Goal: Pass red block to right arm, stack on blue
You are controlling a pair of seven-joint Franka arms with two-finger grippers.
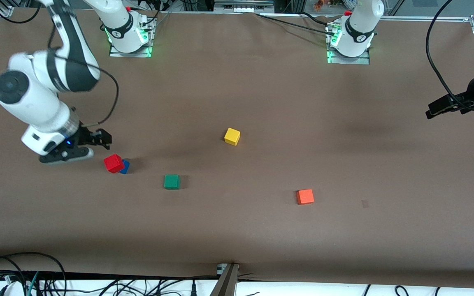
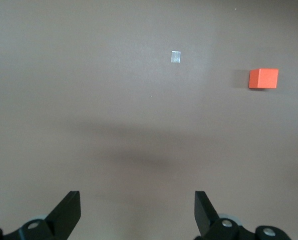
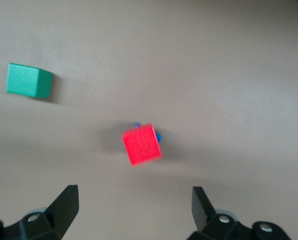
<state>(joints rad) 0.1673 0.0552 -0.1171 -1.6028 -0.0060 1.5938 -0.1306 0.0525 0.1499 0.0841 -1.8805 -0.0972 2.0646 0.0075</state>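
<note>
The red block (image 1: 114, 163) rests on the blue cube (image 1: 125, 166), turned askew, so only a blue corner shows from under it. In the right wrist view the red block (image 3: 141, 144) covers nearly all of the blue cube (image 3: 158, 136). My right gripper (image 1: 100, 139) is open and empty, apart from the stack, over the table toward the right arm's end; its black fingertips (image 3: 67, 202) stand wide apart. My left gripper (image 1: 438, 107) waits open and empty over the left arm's end of the table, and its own view (image 2: 137, 212) shows only bare table between its fingers.
A green cube (image 1: 171, 181) lies beside the stack toward the table's middle and also shows in the right wrist view (image 3: 29, 80). A yellow cube (image 1: 232, 136) sits mid-table. An orange-red cube (image 1: 305, 196) lies nearer the front camera, seen too in the left wrist view (image 2: 263, 78).
</note>
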